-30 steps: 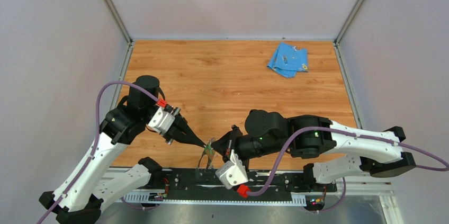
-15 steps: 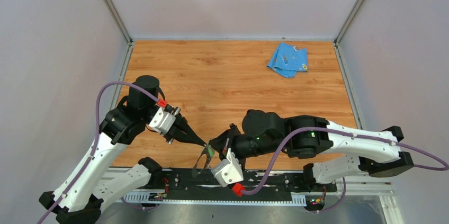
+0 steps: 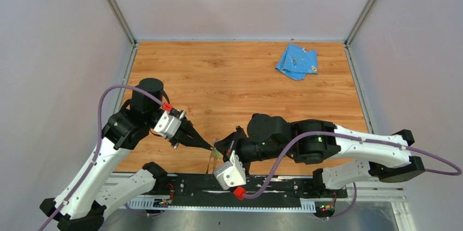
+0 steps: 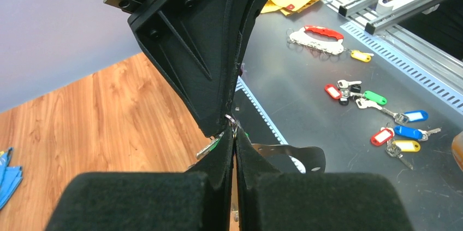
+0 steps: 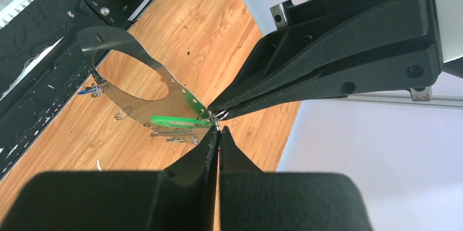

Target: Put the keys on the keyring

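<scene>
Leftward along the table's (image 3: pixel 229 83) near edge went the wrist of the right arm over the last second, and the keyring (image 3: pixel 209 163), which had shown from above as an open loop, had turned almost edge-on. It hung in the air over that near edge, just below the spot where the two tools met. The right gripper (image 3: pixel 218 147) and the left gripper (image 3: pixel 211 147) were both pinched fully closed and stood tip to tip, touching at a small bright bit of metal. In the right wrist view the green key (image 5: pixel 174 121) lay level, its head pointing away from that meeting point and its other end right at the closed tips. The grey band of the keyring curved off behind the key from the same spot. Which tool clamped the key and which the band could not be told, since all of it crowded into one point. No blue key could be made out with certainty. Well apart, near the table's far right corner, lay a crumpled light-blue cloth (image 3: pixel 296 61).
</scene>
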You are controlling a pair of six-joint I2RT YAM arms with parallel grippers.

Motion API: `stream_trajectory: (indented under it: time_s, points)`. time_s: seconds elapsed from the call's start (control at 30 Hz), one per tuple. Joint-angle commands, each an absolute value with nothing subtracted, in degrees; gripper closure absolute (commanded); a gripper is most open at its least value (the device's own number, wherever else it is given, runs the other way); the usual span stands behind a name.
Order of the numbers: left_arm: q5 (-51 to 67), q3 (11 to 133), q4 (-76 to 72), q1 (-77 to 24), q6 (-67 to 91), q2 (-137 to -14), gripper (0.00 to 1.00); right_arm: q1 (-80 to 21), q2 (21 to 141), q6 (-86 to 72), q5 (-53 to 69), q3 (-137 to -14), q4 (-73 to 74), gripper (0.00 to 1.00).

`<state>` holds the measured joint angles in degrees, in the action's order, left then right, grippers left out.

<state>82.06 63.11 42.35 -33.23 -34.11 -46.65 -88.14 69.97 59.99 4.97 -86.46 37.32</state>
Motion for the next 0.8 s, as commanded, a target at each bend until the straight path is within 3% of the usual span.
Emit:
stream_trajectory:
  time_s: [0.0, 0.77]
  points:
    - [82.56, 63.55, 41.87, -33.68, -35.03, -46.11, 1.0, -88.86, 71.88, 57.85, 1.32, -89.17, 35.99, 1.0]
    - [75.91, 59.22, 41.94, -33.7, -37.68, -45.48, 1.0, -88.85, 83.1, 45.19, -8.85, -100.77, 47.52, 0.97]
